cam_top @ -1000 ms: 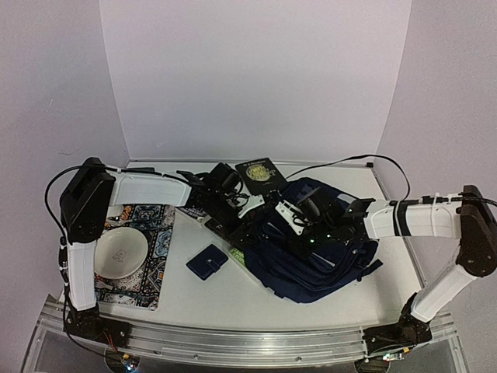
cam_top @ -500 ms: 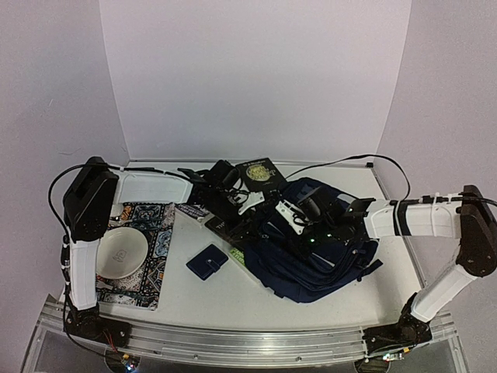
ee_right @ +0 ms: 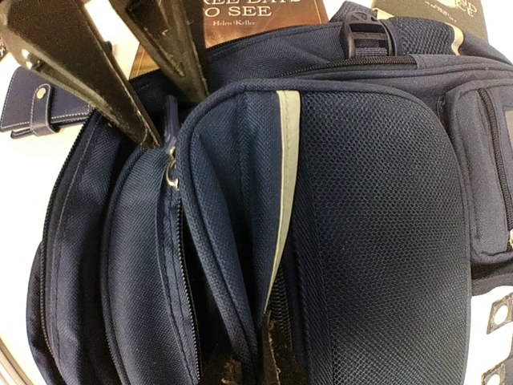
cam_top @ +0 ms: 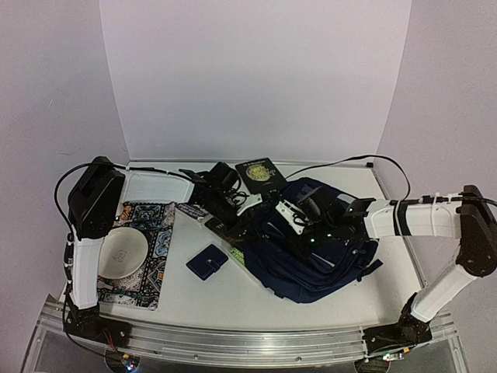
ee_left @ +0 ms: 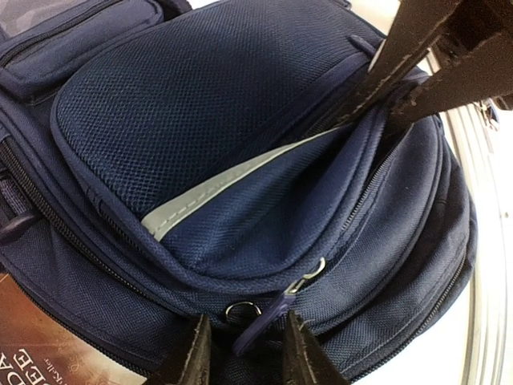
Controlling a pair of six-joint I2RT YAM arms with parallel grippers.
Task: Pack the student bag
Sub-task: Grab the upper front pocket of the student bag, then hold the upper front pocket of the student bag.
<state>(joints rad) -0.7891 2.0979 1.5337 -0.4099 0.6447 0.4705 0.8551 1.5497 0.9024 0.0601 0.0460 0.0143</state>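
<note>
The student bag (cam_top: 314,256), navy with a grey stripe, lies right of centre and fills both wrist views (ee_left: 240,120) (ee_right: 377,208). My left gripper (ee_left: 246,322) (cam_top: 237,221) is at the bag's left end. It stands open, one finger on each side of a navy zipper pull (ee_left: 264,325), with a gap on the left side. My right gripper (ee_right: 258,357) (cam_top: 293,217) is shut on the edge of the bag's front pocket and pinches the fabric up. Its fingers (ee_left: 417,56) show at the top right of the left wrist view.
A brown book (ee_right: 256,20) lies under the bag's left end. A dark booklet with a gold emblem (cam_top: 260,175) is behind the bag. A navy wallet (cam_top: 207,261) lies in front of the left gripper. A white dish (cam_top: 120,252) sits on a patterned mat (cam_top: 147,225) at the left.
The left arm has eased right toward the bag and its jaws have narrowed around the zipper pull. The right arm and the bag have held still.
</note>
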